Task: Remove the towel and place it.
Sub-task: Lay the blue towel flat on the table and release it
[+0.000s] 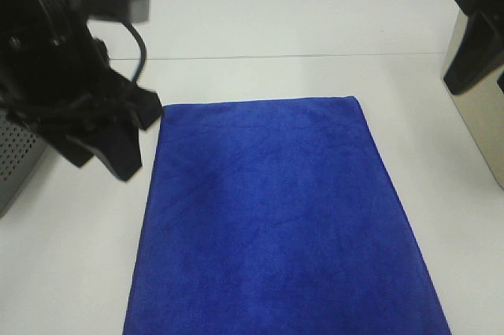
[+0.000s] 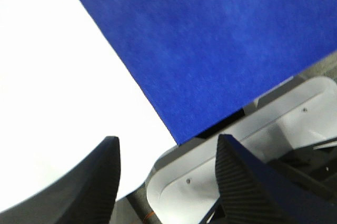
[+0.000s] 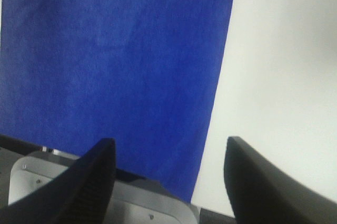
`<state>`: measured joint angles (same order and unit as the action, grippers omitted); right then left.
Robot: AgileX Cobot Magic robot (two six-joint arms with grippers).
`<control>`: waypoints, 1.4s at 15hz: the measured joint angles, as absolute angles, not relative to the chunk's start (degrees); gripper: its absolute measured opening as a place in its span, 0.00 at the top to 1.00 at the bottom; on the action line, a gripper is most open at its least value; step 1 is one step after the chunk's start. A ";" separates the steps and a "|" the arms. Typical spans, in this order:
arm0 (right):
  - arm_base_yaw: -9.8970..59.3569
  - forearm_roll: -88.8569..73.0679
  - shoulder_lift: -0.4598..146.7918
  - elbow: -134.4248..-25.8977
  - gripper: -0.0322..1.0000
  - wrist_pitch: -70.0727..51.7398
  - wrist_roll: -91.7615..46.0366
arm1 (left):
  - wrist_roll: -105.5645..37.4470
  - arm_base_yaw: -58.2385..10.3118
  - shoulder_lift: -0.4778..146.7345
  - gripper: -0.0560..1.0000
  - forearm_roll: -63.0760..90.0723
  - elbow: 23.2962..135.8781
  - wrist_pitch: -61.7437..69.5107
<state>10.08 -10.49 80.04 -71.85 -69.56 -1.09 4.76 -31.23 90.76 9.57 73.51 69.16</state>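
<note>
The royal-blue towel (image 1: 276, 217) lies flat and spread out on the white table (image 1: 276, 20), reaching to the near edge. My left gripper (image 1: 102, 158) hangs above the table just left of the towel's far left corner, open and empty. The left wrist view shows its open fingers (image 2: 89, 182) over bare table, with the towel (image 2: 221, 39) beside them. My right gripper (image 1: 472, 59) is raised at the far right, away from the towel. The right wrist view shows it open and empty (image 3: 168, 182) above the towel's edge (image 3: 116, 66).
A grey perforated basket (image 1: 16, 161) stands at the left edge, partly behind my left arm. A seam crosses the table behind the towel. A white-grey housing below the table's near edge shows in both wrist views (image 2: 237, 150) (image 3: 105, 197).
</note>
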 joint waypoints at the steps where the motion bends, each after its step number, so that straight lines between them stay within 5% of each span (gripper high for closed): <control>1: 10.08 -10.43 84.00 -76.32 0.38 -69.61 -1.43 | 3.55 -27.50 90.76 0.47 9.91 75.17 68.64; 6: 9.97 -11.75 104.22 -98.66 0.38 -69.56 -5.67 | -3.50 -13.35 95.11 0.47 16.50 82.28 65.03; 12: 3.90 -27.79 121.07 -111.73 0.38 -69.44 -16.67 | -7.33 -12.83 114.88 0.47 19.71 99.47 61.65; 21: -2.81 -34.15 134.19 -117.74 0.41 -69.50 -20.63 | -7.33 -12.83 137.40 0.47 23.38 121.93 64.69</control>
